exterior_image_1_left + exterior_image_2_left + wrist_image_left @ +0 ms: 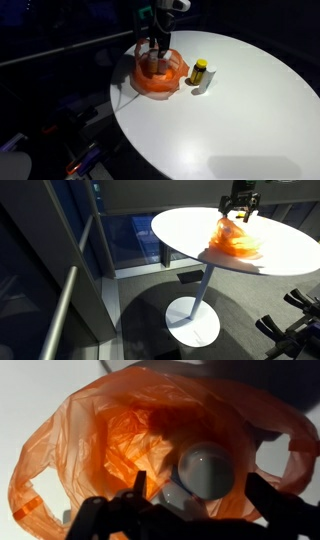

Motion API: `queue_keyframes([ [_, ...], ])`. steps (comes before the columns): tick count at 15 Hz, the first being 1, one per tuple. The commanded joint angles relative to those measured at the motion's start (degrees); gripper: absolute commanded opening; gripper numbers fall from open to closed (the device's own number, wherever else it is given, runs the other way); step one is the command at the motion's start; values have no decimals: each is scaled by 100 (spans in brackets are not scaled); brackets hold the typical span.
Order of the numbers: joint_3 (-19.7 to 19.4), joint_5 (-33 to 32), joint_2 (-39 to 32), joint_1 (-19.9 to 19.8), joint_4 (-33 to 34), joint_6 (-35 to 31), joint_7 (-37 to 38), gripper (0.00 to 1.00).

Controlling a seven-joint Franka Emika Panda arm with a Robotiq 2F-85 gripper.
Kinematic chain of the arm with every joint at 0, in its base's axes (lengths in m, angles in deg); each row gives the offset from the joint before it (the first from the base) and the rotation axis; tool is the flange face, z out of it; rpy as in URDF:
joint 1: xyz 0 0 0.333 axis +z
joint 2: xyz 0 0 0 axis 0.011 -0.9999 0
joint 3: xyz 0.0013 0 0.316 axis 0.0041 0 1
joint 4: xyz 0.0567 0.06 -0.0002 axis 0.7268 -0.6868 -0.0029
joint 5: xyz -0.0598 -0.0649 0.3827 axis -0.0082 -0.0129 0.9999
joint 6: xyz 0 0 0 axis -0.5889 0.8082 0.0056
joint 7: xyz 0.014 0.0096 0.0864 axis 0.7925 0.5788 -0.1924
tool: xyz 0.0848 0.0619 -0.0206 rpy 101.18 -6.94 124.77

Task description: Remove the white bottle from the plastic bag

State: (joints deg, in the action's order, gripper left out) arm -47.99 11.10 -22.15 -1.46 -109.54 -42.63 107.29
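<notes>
An orange plastic bag (160, 75) lies open on the round white table (240, 120); it also shows in an exterior view (236, 240) and fills the wrist view (110, 440). Inside it stands the white bottle (208, 468), seen from above as a round white top. My gripper (158, 45) hangs straight over the bag's mouth, also seen in an exterior view (240, 213). In the wrist view its fingers (200, 495) are spread apart on either side of the bottle's top, open and not closed on it.
A small yellow bottle with a yellow cap (199, 72) stands on the table just beside the bag. The table's edge runs close behind the bag. A dark floor and the table's white pedestal base (195, 320) lie below.
</notes>
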Motion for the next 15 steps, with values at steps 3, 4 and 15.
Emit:
queue_keyframes([
  [3, -71, 56, -53, 155, 131, 204, 1, 100],
  [4, -73, 54, -50, 170, 126, 203, 14, 100],
  [15, -57, 123, -174, 165, 163, 98, -62, 100],
])
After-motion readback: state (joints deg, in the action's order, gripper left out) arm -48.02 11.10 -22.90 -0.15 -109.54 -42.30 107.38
